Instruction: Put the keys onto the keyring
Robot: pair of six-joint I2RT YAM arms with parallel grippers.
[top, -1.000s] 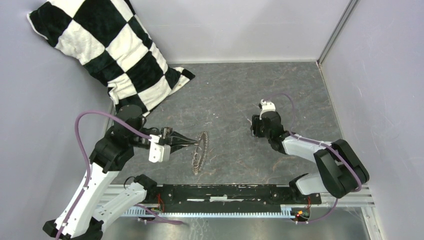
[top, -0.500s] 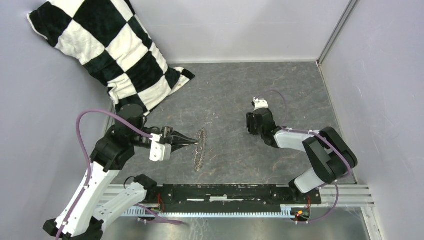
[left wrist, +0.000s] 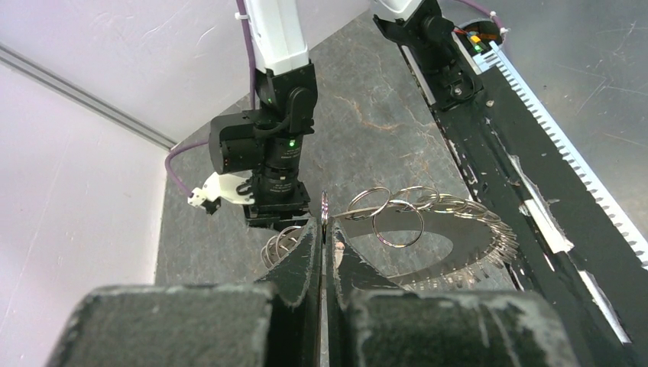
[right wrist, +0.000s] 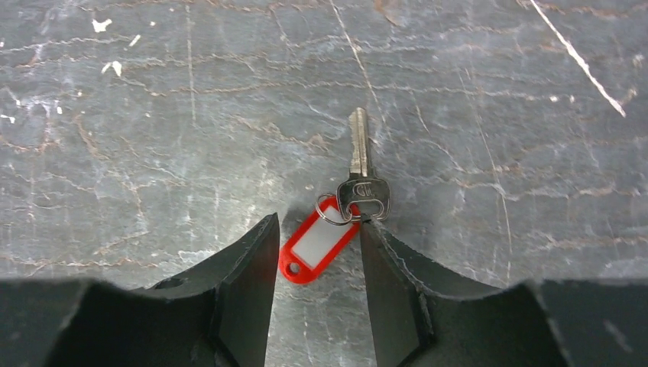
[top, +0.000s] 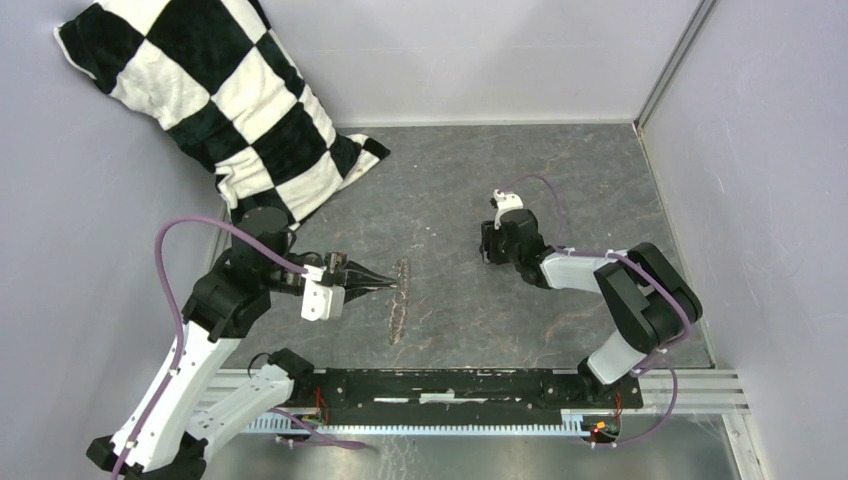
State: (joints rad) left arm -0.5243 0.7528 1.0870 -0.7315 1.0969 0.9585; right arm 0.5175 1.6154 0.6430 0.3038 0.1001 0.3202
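In the top view the key point(right wrist: 365, 195) is hidden beneath the right gripper point(top: 493, 245). The ring's point(left wrist: 428, 229) near arc passes behind the left fingers point(left wrist: 302, 256), with small rings in view on both sides.

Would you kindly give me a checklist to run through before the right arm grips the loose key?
1. The key lies flat on the table, in the right wrist view: ok.
2. The right jaws are open and straddle the red tag: ok.
3. The right jaws are centred on the key's head: not ok, the head sits beside one jaw.
4. The left jaws are shut on the keyring: ok.
5. The keyring's split is open for threading: cannot tell.
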